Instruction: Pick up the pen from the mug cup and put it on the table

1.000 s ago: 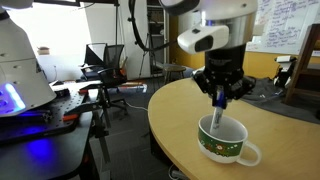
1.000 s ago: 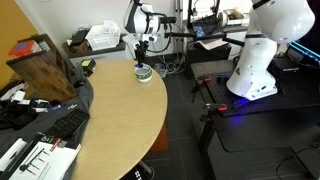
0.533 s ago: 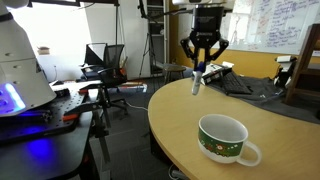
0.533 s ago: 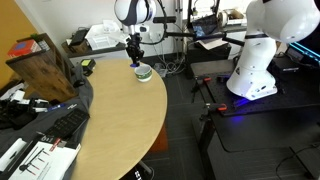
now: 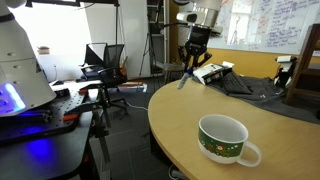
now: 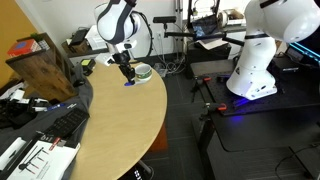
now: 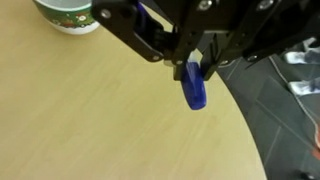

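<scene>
Smooth wooden table (image 7: 90,120) (slight sheen), glossy mug cup (image 5: 222,138), blue plastic pen (image 7: 195,90)

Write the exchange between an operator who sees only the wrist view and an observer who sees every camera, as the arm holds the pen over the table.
Operator: My view cuts the mug off. Is anything inside it?
Observer: No. In an exterior view the mug cup shows a bare white inside.
Operator: Does the pen hang straight down?
Observer: No. In an exterior view the pen slants below the gripper, which is shut on it.
Operator: Is anything else lying on the table?
Observer: Yes. Dark flat clutter lies on the table beyond the gripper.
</scene>
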{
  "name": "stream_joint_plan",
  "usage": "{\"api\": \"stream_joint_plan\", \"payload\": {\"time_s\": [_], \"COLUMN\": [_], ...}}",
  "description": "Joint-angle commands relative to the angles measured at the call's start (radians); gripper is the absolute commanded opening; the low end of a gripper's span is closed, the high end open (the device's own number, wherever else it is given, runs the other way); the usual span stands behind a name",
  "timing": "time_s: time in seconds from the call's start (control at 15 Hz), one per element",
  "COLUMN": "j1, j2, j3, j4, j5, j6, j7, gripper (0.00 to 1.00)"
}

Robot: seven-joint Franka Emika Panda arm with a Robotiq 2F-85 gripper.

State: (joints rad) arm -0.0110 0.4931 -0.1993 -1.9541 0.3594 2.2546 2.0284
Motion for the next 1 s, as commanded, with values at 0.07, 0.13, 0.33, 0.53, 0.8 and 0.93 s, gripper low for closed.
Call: {"api": "stream_joint_plan", "payload": {"time_s": [0.07, 0.13, 0.33, 0.53, 0.8, 0.93], "j1": [-0.032, -0.029, -0.014, -0.011, -0.026, -0.047], "j2": [0.21, 0.248, 0.333, 0.363, 0.335, 0.266], "j3": [0.014, 0.011, 0.0, -0.007, -0.01, 0.001], "j4": [0.179, 0.2, 0.248, 0.265, 0.238, 0.181], "j5": [0.043, 0.041, 0.031, 0.025, -0.006, -0.033], "j6": [0.043, 0.07, 0.103, 0.068, 0.013, 0.019], "j7": [0.095, 0.11, 0.18, 0.252, 0.226, 0.117], "gripper": [0.06, 0.06, 0.06, 0.06, 0.57, 0.73]}}
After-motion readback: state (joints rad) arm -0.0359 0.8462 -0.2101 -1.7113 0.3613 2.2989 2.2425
